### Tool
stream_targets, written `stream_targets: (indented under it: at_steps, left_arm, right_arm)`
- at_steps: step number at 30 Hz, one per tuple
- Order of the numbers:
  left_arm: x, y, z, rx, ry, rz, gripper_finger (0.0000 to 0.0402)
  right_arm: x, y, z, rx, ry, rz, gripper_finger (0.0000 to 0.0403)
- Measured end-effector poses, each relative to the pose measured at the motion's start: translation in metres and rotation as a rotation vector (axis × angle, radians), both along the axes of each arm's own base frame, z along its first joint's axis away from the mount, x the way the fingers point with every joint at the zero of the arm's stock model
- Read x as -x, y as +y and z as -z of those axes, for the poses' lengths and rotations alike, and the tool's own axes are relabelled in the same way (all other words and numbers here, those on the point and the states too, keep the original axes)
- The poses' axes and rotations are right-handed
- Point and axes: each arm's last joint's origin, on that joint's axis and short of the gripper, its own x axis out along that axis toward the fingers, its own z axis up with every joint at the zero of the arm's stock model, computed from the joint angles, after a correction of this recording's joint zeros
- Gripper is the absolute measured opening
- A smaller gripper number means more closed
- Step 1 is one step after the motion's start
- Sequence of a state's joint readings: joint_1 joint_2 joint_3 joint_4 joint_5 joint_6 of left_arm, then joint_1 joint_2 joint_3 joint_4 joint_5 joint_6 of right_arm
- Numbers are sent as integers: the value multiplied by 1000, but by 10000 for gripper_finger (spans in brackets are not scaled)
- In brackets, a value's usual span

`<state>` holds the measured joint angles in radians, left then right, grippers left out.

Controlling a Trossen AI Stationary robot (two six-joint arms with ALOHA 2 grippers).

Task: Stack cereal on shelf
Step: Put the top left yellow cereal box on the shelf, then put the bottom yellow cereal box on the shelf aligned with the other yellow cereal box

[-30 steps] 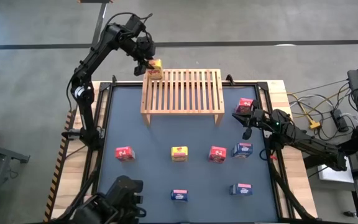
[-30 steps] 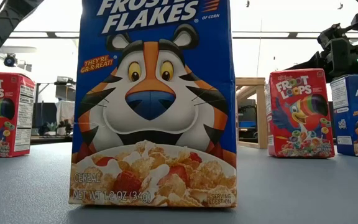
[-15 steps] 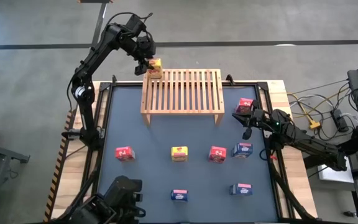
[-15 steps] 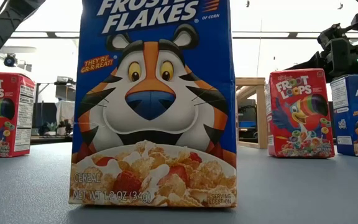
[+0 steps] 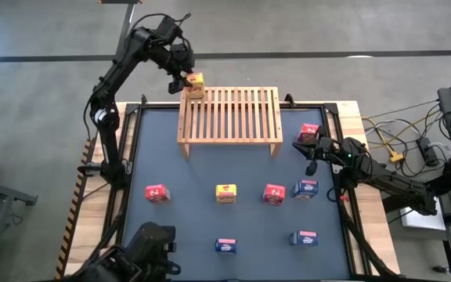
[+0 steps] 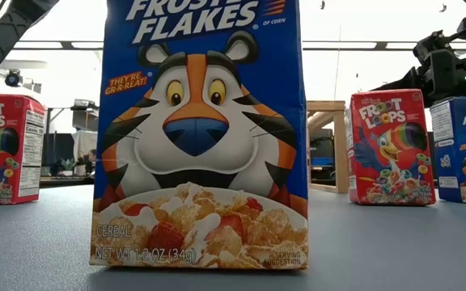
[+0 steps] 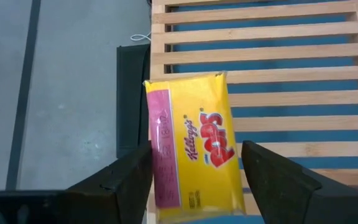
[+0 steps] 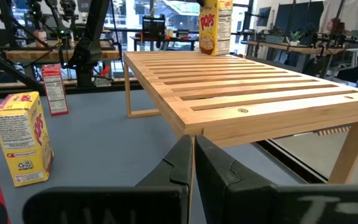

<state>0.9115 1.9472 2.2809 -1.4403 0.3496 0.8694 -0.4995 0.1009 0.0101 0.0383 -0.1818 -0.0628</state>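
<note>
My surface (image 5: 210, 176) is a dark blue-grey mat with a light wood border, sitting on a grey floor with a dark stripe across it. Cables (image 5: 402, 145) trail off the right edge. Down low you can see a bright room behind it with desks and gear.

My left tool (image 7: 194, 171) is out at the far left corner of the shelf (image 5: 229, 113), fingers spread on either side of a yellow box (image 7: 191, 146) standing on the slats. I can't tell if they touch it. The label reads "Kellogg's Pops" with a pink side panel.

My right tool (image 8: 191, 163) is clenched, fingers pressed together, sitting beside the shelf's right leg next to a red box (image 5: 308, 131).

The rest of the cereal is on the mat: a row of red (image 5: 156, 193), yellow (image 5: 225, 193), red (image 5: 273, 193), blue (image 5: 305, 189), then two blue ones nearer the front. The closest blue box (image 6: 201, 133) says "Frosted Flakes", "They're Gr-r-reat!", "NET WT 1.2 OZ (34g)". The red ones (image 6: 391, 145) say "Froot Loops".
</note>
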Motion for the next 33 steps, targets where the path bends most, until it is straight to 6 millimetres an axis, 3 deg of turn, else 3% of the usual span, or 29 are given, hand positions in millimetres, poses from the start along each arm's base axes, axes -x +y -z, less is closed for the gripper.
stream_targets:
  at_steps: [10,23,27,33]
  left_arm:
    - [10,-11,-26,-82,-11,-39,224]
    - [23,-27,-40,-85,-9,-50,224]
    - [37,-45,-55,-73,-29,-84,224]
    - [53,-92,-80,-72,-97,-73,210]
  right_arm:
    - [0,0,0,0,0,0,9]
    - [0,0,0,0,0,0,9]
    - [0,0,0,0,0,0,9]
    - [0,0,0,0,0,0,9]
